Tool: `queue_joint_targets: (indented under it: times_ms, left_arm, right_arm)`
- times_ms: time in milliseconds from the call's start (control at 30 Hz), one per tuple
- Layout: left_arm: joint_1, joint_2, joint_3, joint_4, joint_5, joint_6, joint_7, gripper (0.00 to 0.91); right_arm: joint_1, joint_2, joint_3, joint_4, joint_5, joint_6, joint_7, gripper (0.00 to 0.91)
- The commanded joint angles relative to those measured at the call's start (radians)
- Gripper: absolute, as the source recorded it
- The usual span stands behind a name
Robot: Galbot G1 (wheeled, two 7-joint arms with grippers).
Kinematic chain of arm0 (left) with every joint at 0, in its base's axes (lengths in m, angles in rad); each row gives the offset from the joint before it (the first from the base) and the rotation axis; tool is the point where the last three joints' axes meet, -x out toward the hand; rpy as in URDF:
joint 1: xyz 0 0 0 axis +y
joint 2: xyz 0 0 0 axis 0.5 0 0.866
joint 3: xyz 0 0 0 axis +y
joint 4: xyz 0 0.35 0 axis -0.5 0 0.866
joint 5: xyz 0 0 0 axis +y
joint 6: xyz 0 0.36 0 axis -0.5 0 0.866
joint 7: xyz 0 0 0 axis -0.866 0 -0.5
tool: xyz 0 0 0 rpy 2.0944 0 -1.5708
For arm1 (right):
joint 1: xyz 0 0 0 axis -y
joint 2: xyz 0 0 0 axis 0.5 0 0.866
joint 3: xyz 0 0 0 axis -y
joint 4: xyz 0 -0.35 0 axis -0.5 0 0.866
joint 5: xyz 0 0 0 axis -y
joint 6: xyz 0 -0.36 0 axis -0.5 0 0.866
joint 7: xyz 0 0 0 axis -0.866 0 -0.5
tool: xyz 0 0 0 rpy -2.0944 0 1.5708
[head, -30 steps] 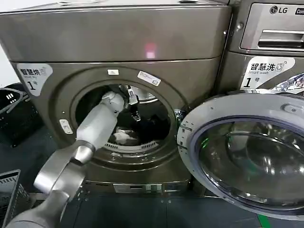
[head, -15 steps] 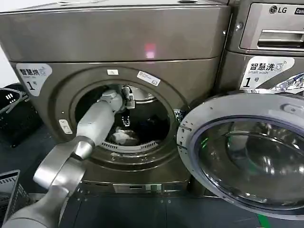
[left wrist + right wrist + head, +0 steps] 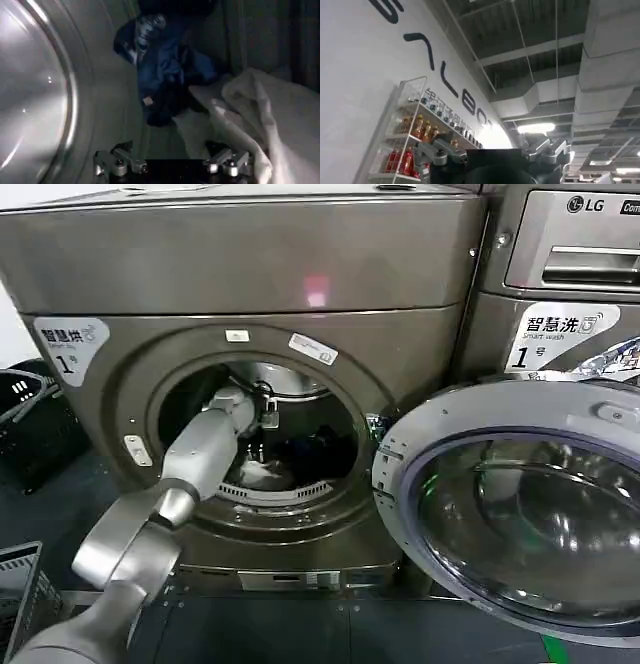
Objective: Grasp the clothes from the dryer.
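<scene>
since the earlier frame the left gripper (image 3: 257,450) has dropped lower into the drum, down from near the top of the opening to just above the laundry. its fingers (image 3: 116,161) are spread apart with nothing between them; in the left wrist view one fingertip sits at the edge of the clothes (image 3: 260,117), the other over bare steel. a dark navy garment (image 3: 165,75) lies bunched just beyond the fingers, touching the white piece and partly resting against it on the drum floor. the clothes are pale, soft and creased, heaped in folds at the bottom of the dryer (image 3: 250,269), near the front lip. the left arm (image 3: 200,449) passes through the round porthole. the open door (image 3: 520,504) hangs off to the right, in front of the lg machine (image 3: 565,274). the right gripper (image 3: 495,155) points up at a ceiling and a wall shelf of bottles (image 3: 407,150), its fingers apart and empty.
</scene>
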Motion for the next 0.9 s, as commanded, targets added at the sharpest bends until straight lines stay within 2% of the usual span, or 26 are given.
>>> queue_joint_targets:
  times_ms: [33,333,633,667,700,767,800,867,900]
  left_arm:
    - [-0.001,0.022,0.034,-0.046,-0.12,-0.035,0.103,0.907]
    - [0.025,0.021,0.031,-0.017,-0.204,-0.025,0.114,0.907]
    - [0.057,0.004,0.02,0.0,-0.199,-0.019,0.103,0.907]
    - [0.058,0.004,0.02,0.003,-0.196,-0.019,0.105,0.785]
    - [0.058,0.004,0.02,0.005,-0.196,-0.018,0.106,0.546]
    - [0.058,0.004,0.02,0.008,-0.195,-0.018,0.108,0.125]
    - [0.058,0.005,0.02,0.009,-0.196,-0.018,0.109,0.057]
    - [0.06,0.008,0.02,0.008,-0.194,-0.019,0.111,0.0]
    - [0.062,0.01,0.019,0.008,-0.194,-0.019,0.112,0.0]
  right_arm:
    - [0.0,0.0,0.0,-0.001,-0.002,0.0,0.0,0.907]
    - [0.008,0.001,-0.011,0.001,-0.011,0.001,-0.001,0.907]
    - [0.008,-0.002,-0.01,-0.007,-0.014,0.004,-0.002,0.907]
    - [0.009,-0.002,-0.01,-0.009,-0.014,0.004,-0.003,0.907]
    - [0.009,-0.002,-0.01,-0.011,-0.014,0.005,-0.003,0.907]
    - [0.01,-0.001,-0.011,-0.01,-0.015,0.005,-0.003,0.907]
    - [0.01,-0.001,-0.012,-0.009,-0.015,0.005,-0.003,0.907]
    - [0.01,-0.002,-0.011,-0.012,-0.015,0.006,-0.002,0.907]
    - [0.009,-0.002,-0.011,-0.012,-0.015,0.006,-0.002,0.907]
